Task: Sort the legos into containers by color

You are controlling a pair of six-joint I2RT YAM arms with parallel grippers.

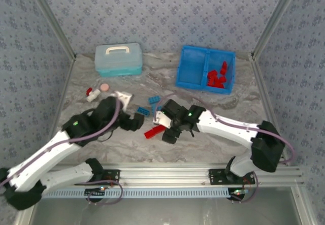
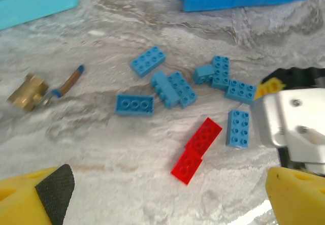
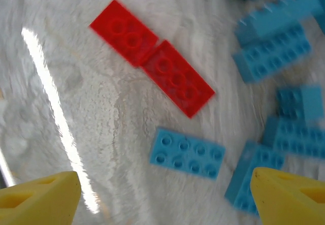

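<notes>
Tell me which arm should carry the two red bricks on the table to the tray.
Right, probably. The right gripper and left gripper are both open near the red bricks, but the tray, holding red legos in its right compartment, lies on the right arm's side.

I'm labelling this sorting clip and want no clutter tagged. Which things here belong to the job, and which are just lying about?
Part of the job:
loose red legos
loose blue legos
red legos in the tray
blue divided tray

Lying about:
turquoise lidded case
red-and-white capped item
pink disc
brass fitting
</notes>
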